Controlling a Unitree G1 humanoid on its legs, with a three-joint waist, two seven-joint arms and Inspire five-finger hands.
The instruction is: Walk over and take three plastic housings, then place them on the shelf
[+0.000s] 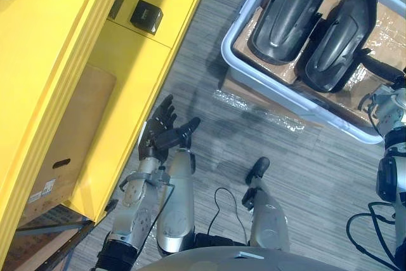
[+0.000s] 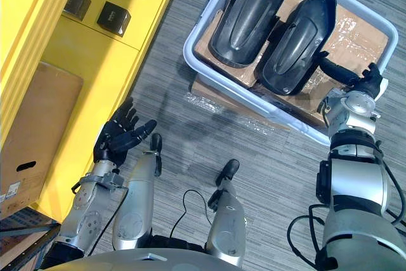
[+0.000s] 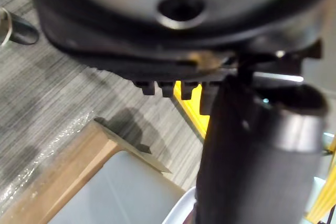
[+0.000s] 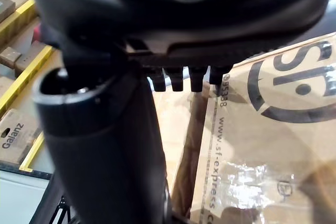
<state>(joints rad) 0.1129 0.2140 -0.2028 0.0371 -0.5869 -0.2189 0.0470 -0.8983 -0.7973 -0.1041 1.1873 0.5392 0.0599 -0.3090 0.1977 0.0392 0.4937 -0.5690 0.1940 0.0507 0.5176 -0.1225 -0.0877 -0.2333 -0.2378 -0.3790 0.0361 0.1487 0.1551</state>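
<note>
Housings (image 2: 244, 11) sit untaken in the bin (image 2: 192, 49). The left hand (image 2: 117, 138), well apart from it, is open; the right hand is open too.

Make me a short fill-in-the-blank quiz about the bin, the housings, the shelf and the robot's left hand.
1. The bin holds ___ black housings.
2. The housings lie on ___ that lines the bin's bottom.
3. The shelf beside the bin is ___ in colour.
4. The left hand, over the floor by the shelf, is ___ and holds nothing.

Missing words: two; cardboard; yellow; open.
</note>
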